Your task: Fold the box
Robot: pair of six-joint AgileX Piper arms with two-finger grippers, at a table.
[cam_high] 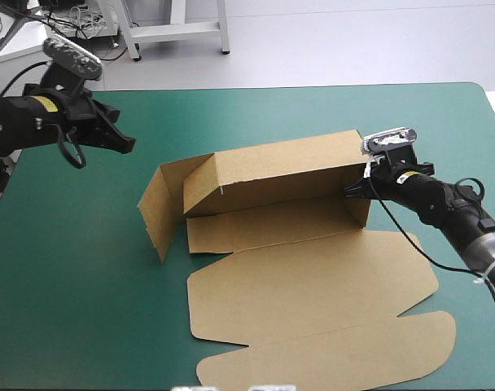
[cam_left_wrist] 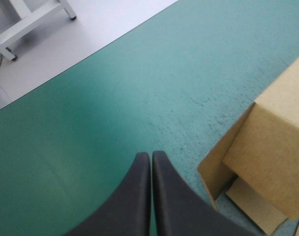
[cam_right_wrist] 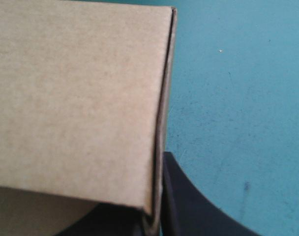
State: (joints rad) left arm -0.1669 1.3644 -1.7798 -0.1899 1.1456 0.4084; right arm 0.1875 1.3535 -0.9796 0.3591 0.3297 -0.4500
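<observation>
Across the teal-green cover [cam_high: 68, 269] the brown box [cam_high: 296, 277] lies mid-table, its far wall and left end flap raised, its lid flat toward the near edge. The right gripper [cam_high: 349, 191] is clamped on the wall's right end. The left gripper [cam_high: 127, 145], fingers pressed together, hangs over the far left, apart from the box.

The box [cam_high: 313, 285] is plain brown board, matt and dry-looking, with a fine fibrous grain up close and a thin darker line along its cut edge. The teal-green cover [cam_high: 85, 269] on the surface looks like a smooth, matt sheet with a soft sheen in places, flecked with faint dark specks and scuffs near the box. The black fingers [cam_left_wrist: 134, 196] of the left end effector [cam_left_wrist: 151, 156] look like smooth plastic or rubber — matt and even-toned.
</observation>
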